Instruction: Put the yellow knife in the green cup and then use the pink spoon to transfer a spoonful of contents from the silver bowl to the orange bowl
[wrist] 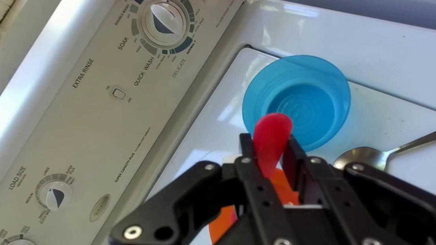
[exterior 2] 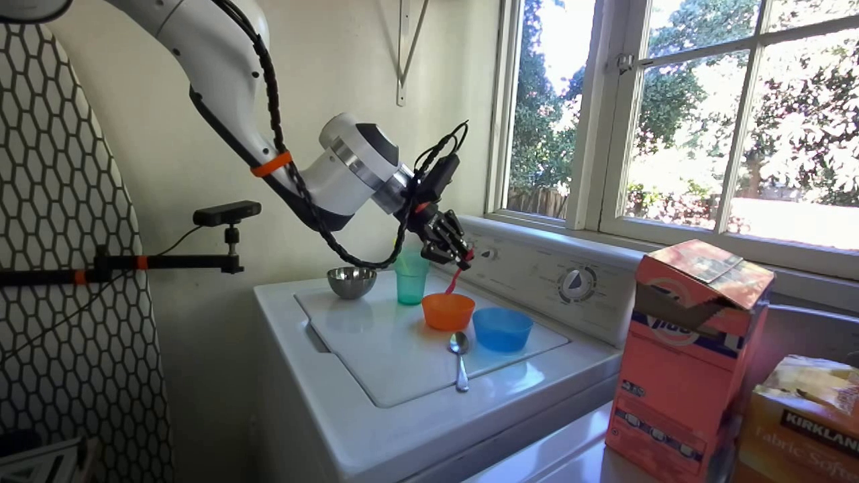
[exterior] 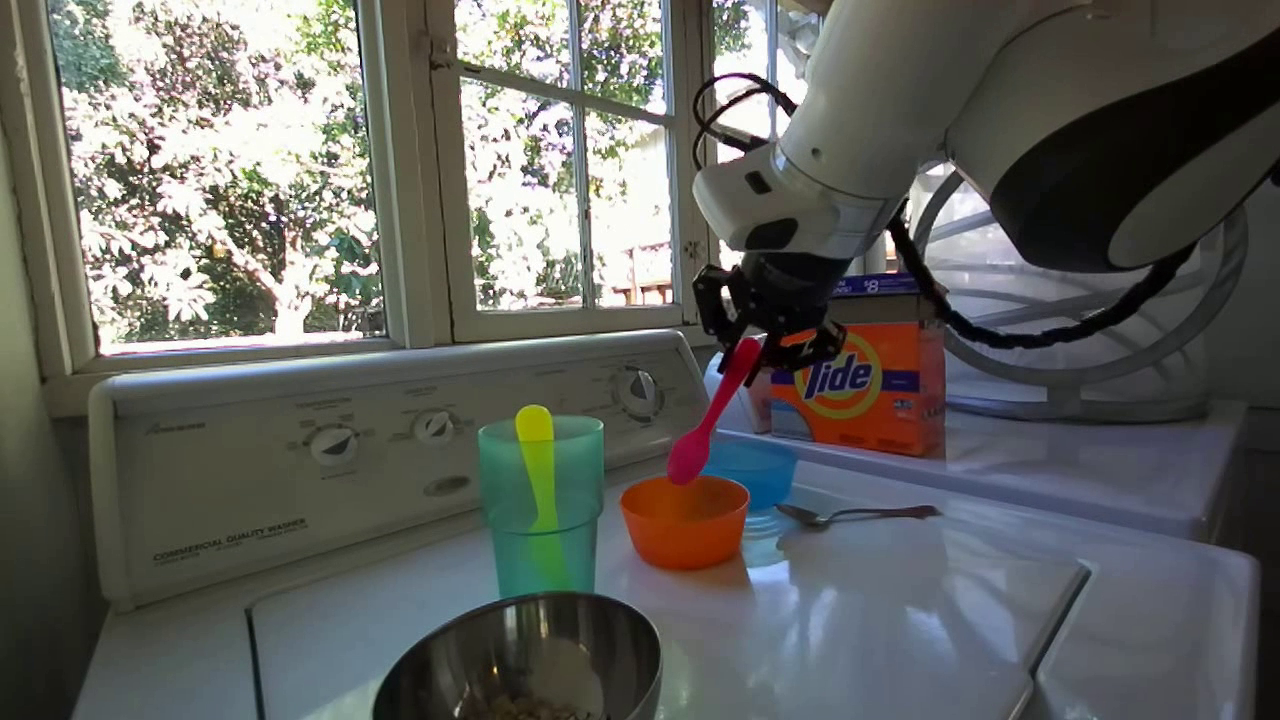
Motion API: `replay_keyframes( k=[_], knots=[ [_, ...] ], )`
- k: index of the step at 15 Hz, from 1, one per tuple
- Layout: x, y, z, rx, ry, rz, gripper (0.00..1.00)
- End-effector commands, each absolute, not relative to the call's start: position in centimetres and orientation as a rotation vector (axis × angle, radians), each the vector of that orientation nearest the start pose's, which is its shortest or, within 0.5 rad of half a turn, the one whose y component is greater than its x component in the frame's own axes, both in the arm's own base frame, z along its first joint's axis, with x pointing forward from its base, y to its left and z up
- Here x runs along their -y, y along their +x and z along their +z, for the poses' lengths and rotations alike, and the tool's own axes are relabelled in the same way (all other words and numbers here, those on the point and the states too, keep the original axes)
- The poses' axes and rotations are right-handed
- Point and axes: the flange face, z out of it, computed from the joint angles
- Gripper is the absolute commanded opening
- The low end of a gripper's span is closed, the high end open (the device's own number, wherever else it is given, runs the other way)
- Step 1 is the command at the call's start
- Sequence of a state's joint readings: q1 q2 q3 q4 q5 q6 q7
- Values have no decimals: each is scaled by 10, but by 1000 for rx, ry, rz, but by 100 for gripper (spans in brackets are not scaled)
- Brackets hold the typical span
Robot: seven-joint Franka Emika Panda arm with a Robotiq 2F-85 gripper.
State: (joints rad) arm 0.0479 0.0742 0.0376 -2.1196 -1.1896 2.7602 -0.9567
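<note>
Hanging steeply from the hand (wrist: 269,146), which grips its upper handle, the pink spoon (exterior: 714,415) aims its tip at the mouth of the orange bowl (exterior: 685,538). Loaded or not? Can't tell, nor whether tip meets rim. Here's the danger: at this slant a load slides off early, and slight misaim scatters it across the bench (exterior: 850,600). Press lower, and that light-looking bowl could skid into the blue bowl (exterior 2: 503,330) just beside it; one knock might twist the thin handle loose. The yellow knife (exterior: 534,424) stands in the green cup (exterior: 508,490), but if a scoop is needed, swinging to the silver bowl (exterior: 620,655) risks clipping that cup!
</note>
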Motion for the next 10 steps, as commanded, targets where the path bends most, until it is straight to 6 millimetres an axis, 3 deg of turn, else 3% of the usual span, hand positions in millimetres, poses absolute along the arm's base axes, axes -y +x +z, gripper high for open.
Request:
replay_keyframes(
  k=[1, 10],
  knots=[
    [-87, 578, 403, -1992, 1277, 92, 6],
    [-85, 598, 375, -2022, 1636, 147, 6]
  ],
)
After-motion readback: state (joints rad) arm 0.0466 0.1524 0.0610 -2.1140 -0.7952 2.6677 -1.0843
